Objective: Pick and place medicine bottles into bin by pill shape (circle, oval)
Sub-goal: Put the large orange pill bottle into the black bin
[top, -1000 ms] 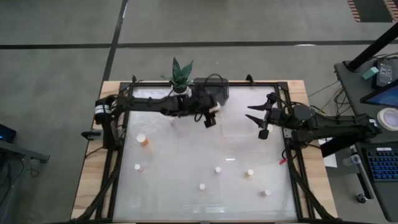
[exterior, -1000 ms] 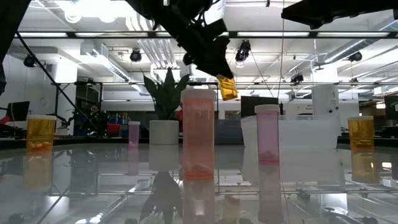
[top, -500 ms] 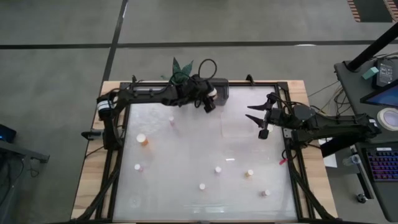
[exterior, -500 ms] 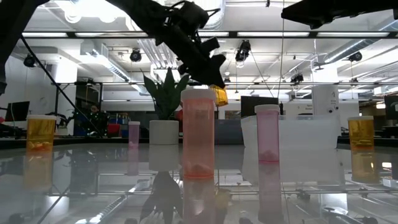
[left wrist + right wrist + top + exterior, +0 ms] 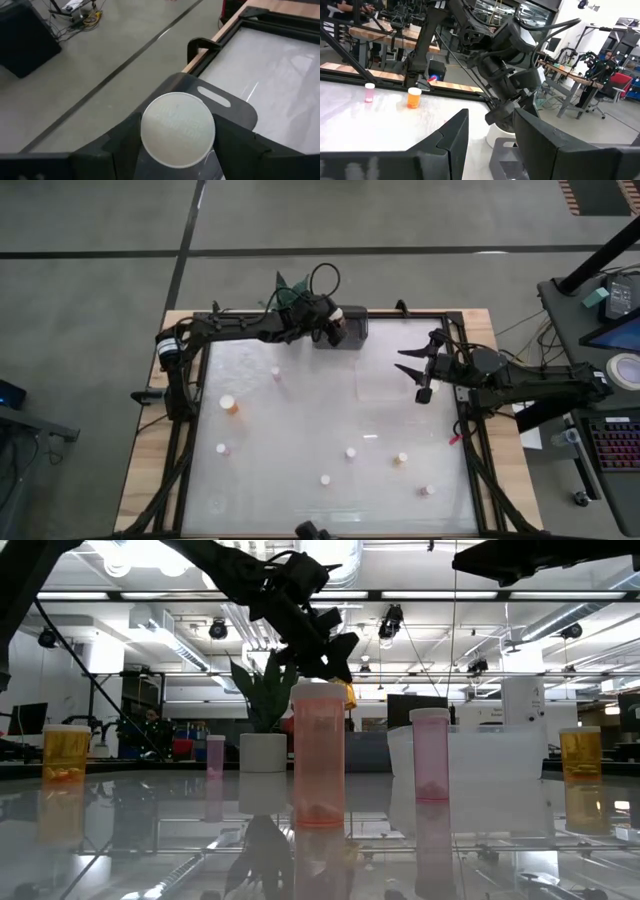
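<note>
The left gripper (image 5: 335, 328) is clamped on an amber bottle (image 5: 178, 129) and hangs over the dark grey bin (image 5: 352, 332) at the table's far edge. Its wrist view plainly shows the grip: the bottle's round white cap sits between the two dark fingers (image 5: 122, 145), with the bin's slotted wall just past it. From the low view only a sliver of amber (image 5: 347, 693) shows beside the arm, behind the tall pink bottle (image 5: 319, 755).

The right gripper (image 5: 420, 370) waits right of the bin above the table, its jaws parted around nothing.

The overhead view shows the loose bottles nearer than the bin: an orange one (image 5: 230, 404) to the left, small ones (image 5: 350, 452) scattered well apart. The low view adds a potted plant (image 5: 265, 730) left of the bin.
</note>
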{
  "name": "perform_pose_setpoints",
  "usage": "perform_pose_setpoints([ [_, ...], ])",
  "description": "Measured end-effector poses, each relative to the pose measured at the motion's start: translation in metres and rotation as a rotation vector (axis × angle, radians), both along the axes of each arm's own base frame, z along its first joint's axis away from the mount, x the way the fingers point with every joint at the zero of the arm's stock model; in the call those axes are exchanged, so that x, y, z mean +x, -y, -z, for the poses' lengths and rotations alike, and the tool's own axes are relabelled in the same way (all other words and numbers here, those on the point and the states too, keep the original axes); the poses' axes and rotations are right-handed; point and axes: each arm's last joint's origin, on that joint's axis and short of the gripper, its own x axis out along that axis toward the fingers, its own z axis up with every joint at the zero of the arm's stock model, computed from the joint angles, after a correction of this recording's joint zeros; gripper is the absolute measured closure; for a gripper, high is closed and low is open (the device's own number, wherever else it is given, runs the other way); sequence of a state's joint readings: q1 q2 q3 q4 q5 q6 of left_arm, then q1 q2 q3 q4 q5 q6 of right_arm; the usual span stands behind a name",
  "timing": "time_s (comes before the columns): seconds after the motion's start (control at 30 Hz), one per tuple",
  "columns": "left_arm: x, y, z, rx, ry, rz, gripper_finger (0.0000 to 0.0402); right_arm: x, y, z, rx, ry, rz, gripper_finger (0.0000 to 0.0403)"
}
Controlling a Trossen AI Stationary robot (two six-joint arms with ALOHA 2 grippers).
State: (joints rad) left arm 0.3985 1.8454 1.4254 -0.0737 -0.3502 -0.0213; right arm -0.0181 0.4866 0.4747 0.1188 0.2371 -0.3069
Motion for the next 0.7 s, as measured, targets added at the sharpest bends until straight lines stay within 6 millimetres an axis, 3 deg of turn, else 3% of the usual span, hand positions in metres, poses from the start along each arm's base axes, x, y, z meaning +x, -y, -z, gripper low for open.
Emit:
perform_pose_setpoints([
  [0.23,0.002,0.003,0.002,0.007,0.021,0.008,0.0196,0.0,0.0,0.0,-0.002,0.0,0.0,0.0255],
  [0.37,0.01,0.017,-0.002,0.029,0.073,0.045,0.0196,0.0,0.0,0.0,-0.007,-0.002,0.0,0.0255],
  [0.57,0.024,0.043,-0.022,0.09,0.108,0.102,0.0196,0.0,0.0,0.0,-0.008,-0.002,0.0,0.0255],
  [0.7,0.028,0.049,-0.044,0.103,0.097,0.104,0.02,0.0,0.0,0.0,-0.011,-0.002,0.0,0.0255],
])
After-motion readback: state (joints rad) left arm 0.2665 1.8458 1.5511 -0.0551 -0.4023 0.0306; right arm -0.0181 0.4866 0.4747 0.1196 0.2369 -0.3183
